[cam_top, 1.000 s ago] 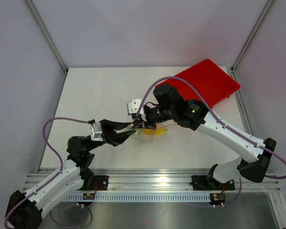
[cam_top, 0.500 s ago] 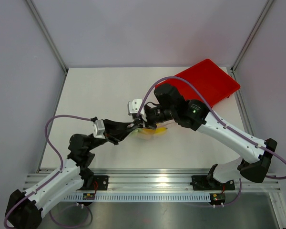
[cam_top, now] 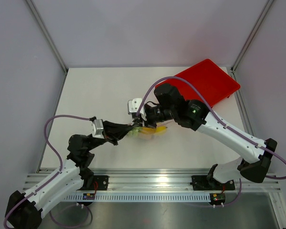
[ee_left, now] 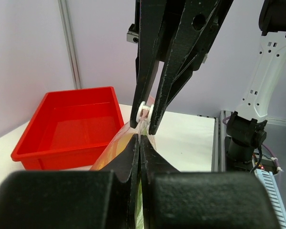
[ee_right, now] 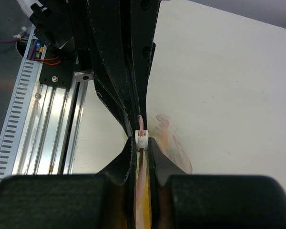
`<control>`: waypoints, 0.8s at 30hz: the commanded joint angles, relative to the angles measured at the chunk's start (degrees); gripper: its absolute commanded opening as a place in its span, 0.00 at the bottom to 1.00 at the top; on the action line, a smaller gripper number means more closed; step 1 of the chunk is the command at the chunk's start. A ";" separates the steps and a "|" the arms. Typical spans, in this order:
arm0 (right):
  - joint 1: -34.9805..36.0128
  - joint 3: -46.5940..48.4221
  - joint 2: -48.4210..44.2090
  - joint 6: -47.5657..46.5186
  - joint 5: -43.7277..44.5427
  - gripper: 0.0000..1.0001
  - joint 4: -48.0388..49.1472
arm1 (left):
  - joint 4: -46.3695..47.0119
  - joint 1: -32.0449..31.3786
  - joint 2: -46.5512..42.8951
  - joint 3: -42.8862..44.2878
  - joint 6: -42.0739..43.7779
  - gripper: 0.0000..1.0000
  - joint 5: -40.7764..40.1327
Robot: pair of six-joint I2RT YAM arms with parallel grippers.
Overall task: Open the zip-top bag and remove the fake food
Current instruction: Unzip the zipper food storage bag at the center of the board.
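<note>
Clamping the left hand (cam_top: 132, 130) shut on the mouth edge of the zip-top bag (cam_top: 153, 132). Pinching the bag's white slider (ee_right: 141, 137) with the closed right hand (cam_top: 139, 122). Holding the bag, yellow fake food (cam_top: 159, 130) inside, at the middle of the surface (cam_top: 100, 90).

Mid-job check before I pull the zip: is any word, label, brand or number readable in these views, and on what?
No text can be read in any view.
The zip-top bag shows no print.
The red tray shows no label.
The small boards on the front rail may carry markings, but they are too small to read.
</note>
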 commanded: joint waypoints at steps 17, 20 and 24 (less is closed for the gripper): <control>-0.04 -2.66 -0.49 2.29 5.88 0.01 1.40 | -3.98 0.89 -3.51 2.33 -3.14 0.00 -12.27; -0.13 -2.32 -0.14 3.17 5.88 0.02 1.05 | -3.99 0.98 -4.39 1.72 -3.32 0.00 -13.60; -0.04 -2.66 -0.22 4.40 5.87 0.02 0.43 | -4.78 1.15 -4.48 1.72 -3.76 0.00 -15.18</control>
